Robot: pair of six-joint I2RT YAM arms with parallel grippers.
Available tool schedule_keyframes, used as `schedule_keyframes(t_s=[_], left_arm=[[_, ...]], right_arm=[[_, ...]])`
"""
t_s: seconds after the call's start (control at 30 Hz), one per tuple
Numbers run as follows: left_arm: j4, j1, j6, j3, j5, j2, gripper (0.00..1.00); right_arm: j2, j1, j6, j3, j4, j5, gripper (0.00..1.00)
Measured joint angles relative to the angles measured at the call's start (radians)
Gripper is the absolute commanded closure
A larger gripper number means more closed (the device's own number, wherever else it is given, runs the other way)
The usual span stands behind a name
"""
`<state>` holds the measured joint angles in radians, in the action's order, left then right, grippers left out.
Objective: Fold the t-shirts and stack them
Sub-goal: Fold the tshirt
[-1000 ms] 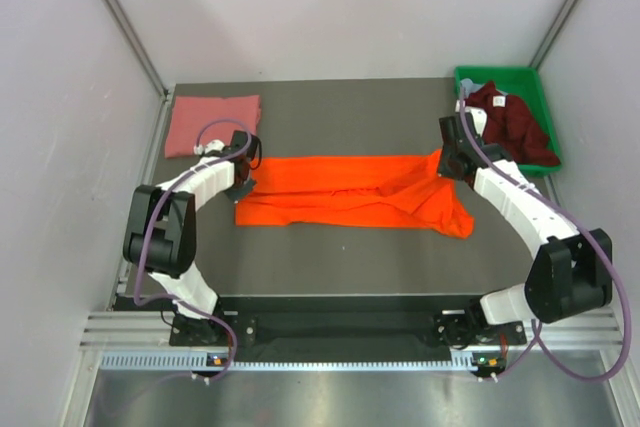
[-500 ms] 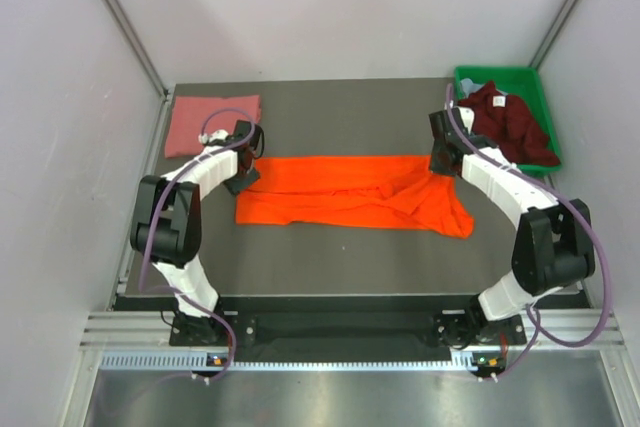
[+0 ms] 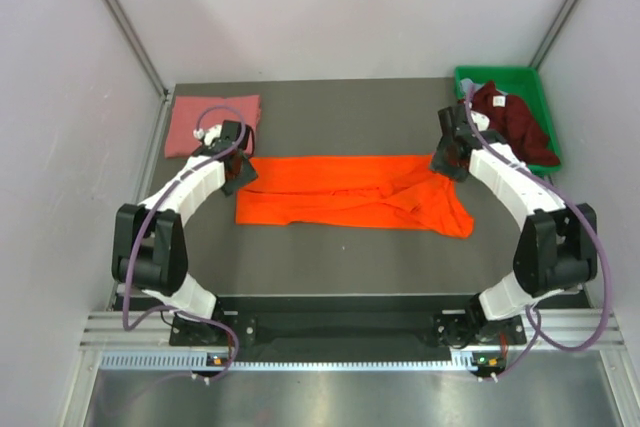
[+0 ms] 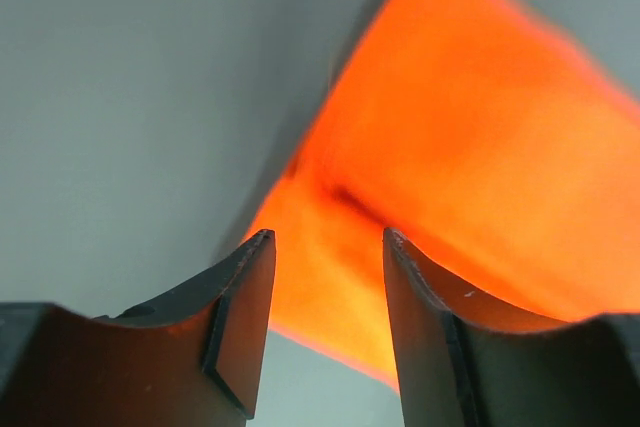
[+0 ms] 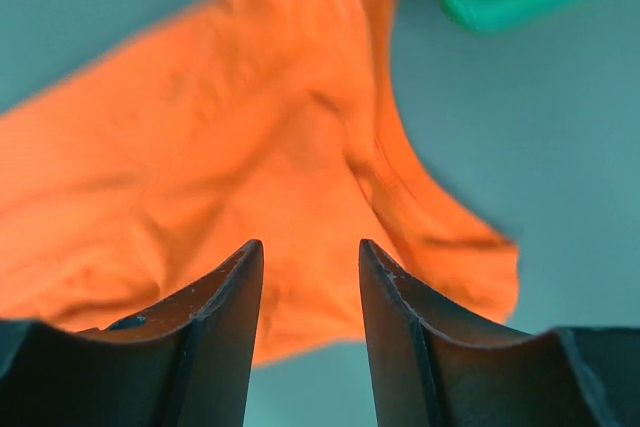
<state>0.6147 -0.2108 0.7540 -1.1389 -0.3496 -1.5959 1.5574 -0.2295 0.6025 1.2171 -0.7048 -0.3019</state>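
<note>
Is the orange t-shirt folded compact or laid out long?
Laid out long: the orange t-shirt lies as a wide band across the table, rumpled and flaring at its right end.

orange t-shirt flat, salmon folded, maroon crumpled

No text, brand, number or sign can be read in any of the views. A small pale tag is seen on the dark maroon t-shirt in the green bin, but it is too small for any lettering to be made out.
</note>
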Motion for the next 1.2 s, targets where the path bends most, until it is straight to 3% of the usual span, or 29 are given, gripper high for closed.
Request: schedule_keyframes(t_s=[0.23, 0.67, 0.8, 0.97, 1.2], left_arm=[[-0.036, 0.000, 0.003, 0.213, 0.145, 0.049, 0.50], [-0.090, 0.000, 0.021, 0.279, 0.158, 0.049, 0.46], [-0.093, 0.000, 0.023, 0.282, 0.123, 0.049, 0.55], [-0.093, 0.000, 0.023, 0.280, 0.084, 0.042, 1.00], [-0.090, 0.000, 0.008, 0.279, 0.050, 0.043, 1.00]], right_arm=[[-0.188, 0.095, 0.098, -0.204, -0.069, 0.071, 0.59], [-0.249, 0.163, 0.140, -0.439, -0.004, 0.140, 0.59], [-0.226, 0.163, 0.151, -0.467, 0.034, 0.142, 0.60], [-0.214, 0.164, 0.177, -0.505, 0.066, 0.133, 0.61], [-0.225, 0.166, 0.187, -0.511, 0.068, 0.106, 0.61]])
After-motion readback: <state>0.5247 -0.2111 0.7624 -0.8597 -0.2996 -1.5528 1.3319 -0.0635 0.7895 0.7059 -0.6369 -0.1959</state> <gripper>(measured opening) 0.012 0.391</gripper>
